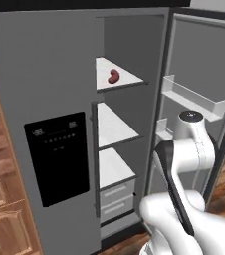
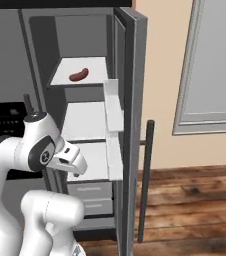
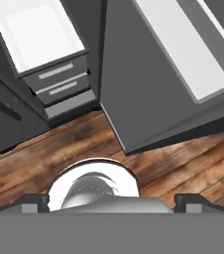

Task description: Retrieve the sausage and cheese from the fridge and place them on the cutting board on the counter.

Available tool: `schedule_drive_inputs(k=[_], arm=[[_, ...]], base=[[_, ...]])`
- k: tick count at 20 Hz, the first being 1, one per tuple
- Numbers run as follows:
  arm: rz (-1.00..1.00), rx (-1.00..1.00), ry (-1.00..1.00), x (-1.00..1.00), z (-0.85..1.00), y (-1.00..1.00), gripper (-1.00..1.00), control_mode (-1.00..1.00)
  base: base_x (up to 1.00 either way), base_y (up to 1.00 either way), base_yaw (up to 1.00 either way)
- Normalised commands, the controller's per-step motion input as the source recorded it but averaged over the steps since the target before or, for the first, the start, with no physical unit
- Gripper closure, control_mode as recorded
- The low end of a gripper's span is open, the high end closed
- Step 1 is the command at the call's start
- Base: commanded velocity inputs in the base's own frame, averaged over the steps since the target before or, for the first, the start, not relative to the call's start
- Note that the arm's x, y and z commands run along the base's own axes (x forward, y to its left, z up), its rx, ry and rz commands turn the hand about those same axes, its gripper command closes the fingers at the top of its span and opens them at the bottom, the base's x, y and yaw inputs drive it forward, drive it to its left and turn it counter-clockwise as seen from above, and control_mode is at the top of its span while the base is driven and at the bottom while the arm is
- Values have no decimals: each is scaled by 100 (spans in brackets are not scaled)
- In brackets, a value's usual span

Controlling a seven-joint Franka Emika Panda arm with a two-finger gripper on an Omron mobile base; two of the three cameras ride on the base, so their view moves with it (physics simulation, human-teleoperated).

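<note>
Overhead, well above the gripper (image 3: 112, 201), the sausage (image 1: 114, 76) lay alone on the top white shelf (image 1: 127, 77) of the open fridge (image 1: 45, 74), its long axis running roughly front to back. The gripper pointed down at the wooden floor (image 3: 44, 158) near the lower drawers (image 3: 59, 84), fingers spread fully apart and holding nothing. No cheese could be made out.

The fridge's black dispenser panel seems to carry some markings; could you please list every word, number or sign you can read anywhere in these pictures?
None can be read.
Dispenser panel on the fridge: pale rows of marks and a small display near its top, too small and blurred to read.
Shelves, drawers and door bins: no labels visible.
</note>
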Motion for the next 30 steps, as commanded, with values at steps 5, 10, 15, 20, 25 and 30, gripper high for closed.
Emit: schedule_drive_inputs(k=[5,10,15,20,25,30], arm=[[0,0,0,0,0,0,-100,100],[0,0,0,0,0,0,-100,100],[0,0,0,0,0,0,-100,100],[0,0,0,0,0,0,-100,100],[0,0,0,0,0,0,-100,100],[0,0,0,0,0,0,-100,100]], base=[[11,0,22],[21,-5,33],[49,-10,34],[51,-41,29],[35,-53,18],[15,-14,2]])
